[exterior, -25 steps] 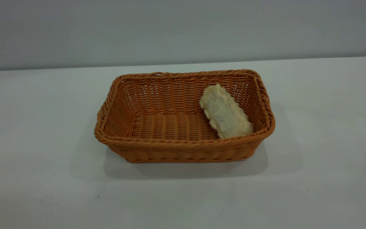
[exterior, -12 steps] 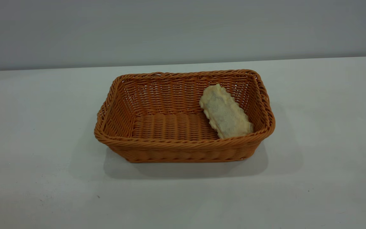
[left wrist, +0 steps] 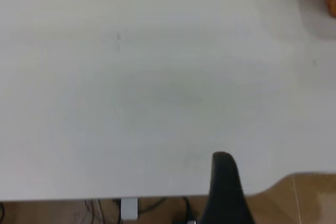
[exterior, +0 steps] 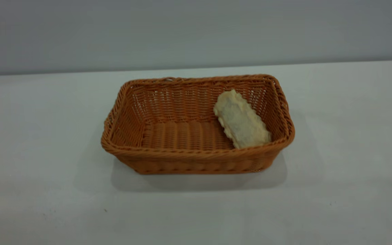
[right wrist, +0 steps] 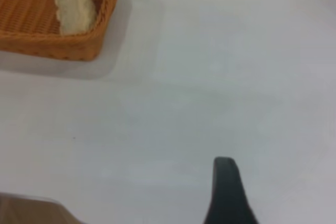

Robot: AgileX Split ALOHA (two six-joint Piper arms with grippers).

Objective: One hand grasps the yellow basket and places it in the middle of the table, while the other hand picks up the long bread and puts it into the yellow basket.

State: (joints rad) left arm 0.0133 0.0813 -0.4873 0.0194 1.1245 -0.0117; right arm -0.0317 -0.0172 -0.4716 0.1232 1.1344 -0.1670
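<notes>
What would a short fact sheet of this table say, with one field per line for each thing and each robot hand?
basket: rectangular orange-tan woven wicker basket, standing mid-table
bread: small oblong cream bun, pale flat side up, inside the basket at its right end, leaning on the wall
table: plain white tabletop
left gripper: one black finger seen over the table edge, away from the basket
right gripper: one black finger seen over bare table, apart from the basket
holding: neither gripper touches anything

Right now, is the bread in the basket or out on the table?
In. The bread lies pale underside up inside the basket, at its right end, leaning on the side wall.
</notes>
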